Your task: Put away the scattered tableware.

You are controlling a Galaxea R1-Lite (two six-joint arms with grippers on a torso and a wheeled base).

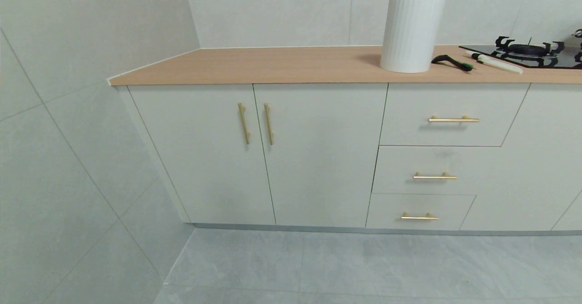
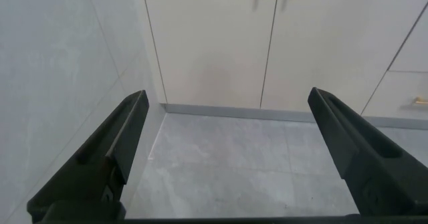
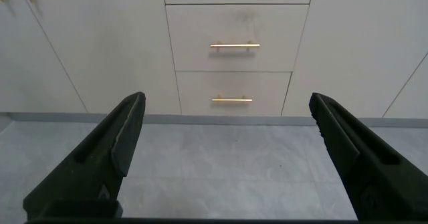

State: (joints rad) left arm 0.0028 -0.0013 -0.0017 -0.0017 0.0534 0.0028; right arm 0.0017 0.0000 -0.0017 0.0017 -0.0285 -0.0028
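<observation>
Approach step: my left pincer [image 2: 226,95] and right pincer [image 3: 226,97] wide open, empty, low; next needs reaching up to the black-handled tool [image 1: 452,62] and white utensil [image 1: 498,63] on the table [image 1: 273,65]

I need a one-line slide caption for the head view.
A white ribbed cylindrical container stands on wooden countertop beside black-handled utensil, above closed drawers.

Left gripper [image 2: 227,95] and right gripper [image 3: 227,97] — both spread wide and empty.
On the left, the two dark fingers [image 2: 117,144] stand far apart, each narrowing to a blunt tip and pointing level forward. The right fingers [image 3: 114,144] take the same splayed pose — tips level with one another, touching nothing.
</observation>
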